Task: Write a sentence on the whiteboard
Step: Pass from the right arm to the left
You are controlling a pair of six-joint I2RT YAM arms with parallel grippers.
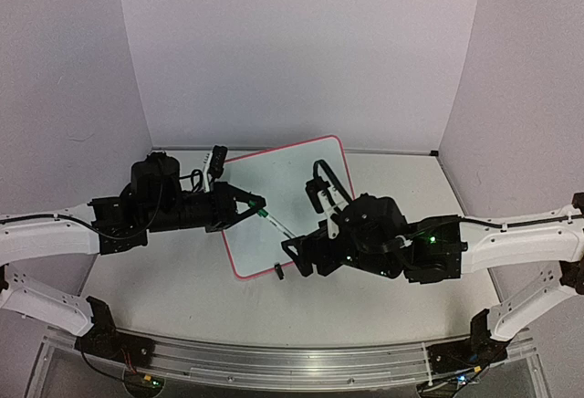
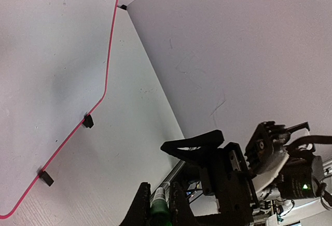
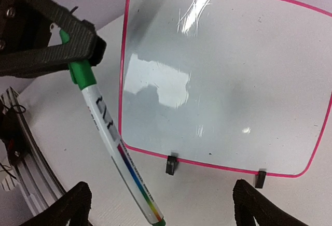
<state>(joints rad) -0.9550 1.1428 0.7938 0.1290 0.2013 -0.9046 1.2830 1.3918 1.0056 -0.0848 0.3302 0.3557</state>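
White walls, pale surface. Risks dropping marker (image 3: 106,127): pinched only at green cap end by left gripper (image 3: 78,47), barrel liable to sag or slip free. Left gripper clamped fully shut on it; right gripper (image 3: 163,205) spread wide, barrel between fingers, gripping nothing. Whiteboard (image 3: 223,75) flat on surface just beyond, blank.

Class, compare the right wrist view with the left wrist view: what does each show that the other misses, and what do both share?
Only the right wrist view: the whole white barrel of the marker, rainbow stripe included. Only the left wrist view: the right arm, with a green light. Both: the whiteboard with no writing visible, its pink rim, two black clip feet, and the marker's green cap pinched by the left gripper.
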